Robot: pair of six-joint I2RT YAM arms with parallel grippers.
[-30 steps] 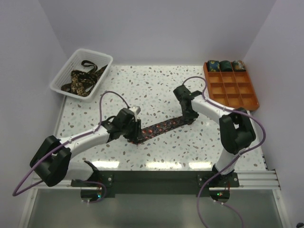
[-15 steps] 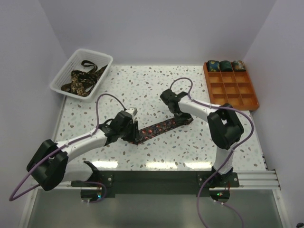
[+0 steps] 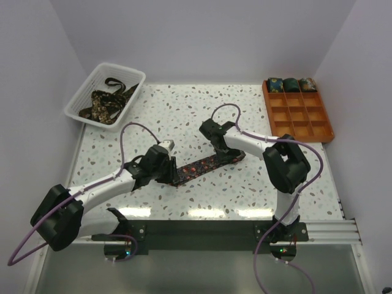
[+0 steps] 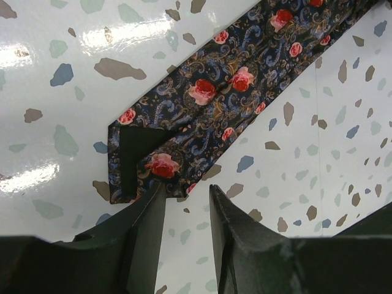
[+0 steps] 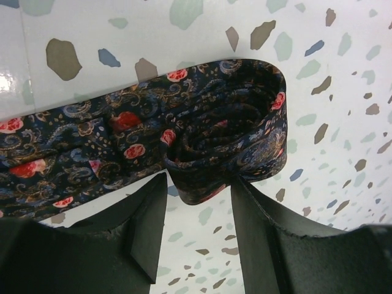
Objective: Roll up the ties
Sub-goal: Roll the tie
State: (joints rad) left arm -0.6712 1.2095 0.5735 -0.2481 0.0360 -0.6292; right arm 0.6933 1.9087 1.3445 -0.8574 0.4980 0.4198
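A long dark navy fabric tie with red roses and paisley swirls [image 3: 205, 165] lies slantwise at the middle of the white speckled table [image 3: 184, 104], one end toward the near-left corner and the other toward the far-right corner. The left gripper [image 4: 187, 196] sits at the near-left end with its fingers parted. The tie's folded pointed tip [image 4: 138, 165] lies just past the fingertips and nothing is pinched. The right gripper [image 5: 199, 184] is at the other end, fingers spread. The rolled-up part of the tie [image 5: 226, 135] sits just ahead of them, its near edge dipping into the gap. A white mesh basket [image 3: 82, 89] holding loose ties [image 3: 104, 104] stands at the far-left corner. An orange gridded tray [image 3: 300, 116] with three small rolls [image 3: 293, 84] sits at the far-right corner
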